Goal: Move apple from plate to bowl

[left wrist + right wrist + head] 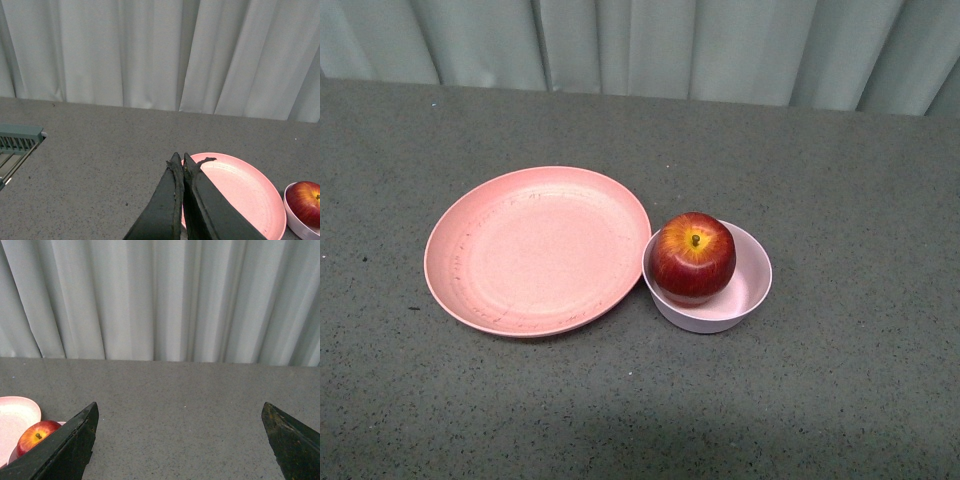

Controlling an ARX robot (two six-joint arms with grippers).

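A dark-red apple (693,256) with a yellow patch round its stem sits inside the small pale pink bowl (752,288). Touching the bowl's left side lies the wide salmon-pink plate (520,250), with nothing on it. Neither arm shows in the front view. My left gripper (179,161) is shut with nothing in it, above the table, the plate (245,192) just beyond its tips, the apple (306,202) and bowl (296,224) past that. My right gripper (180,410) is wide open over bare table; the apple (35,436) and plate (15,417) lie beside one finger.
The grey speckled table (840,170) ends at a pale curtain (720,45) along the back. A teal slatted rack (17,142) sits at the table's edge in the left wrist view.
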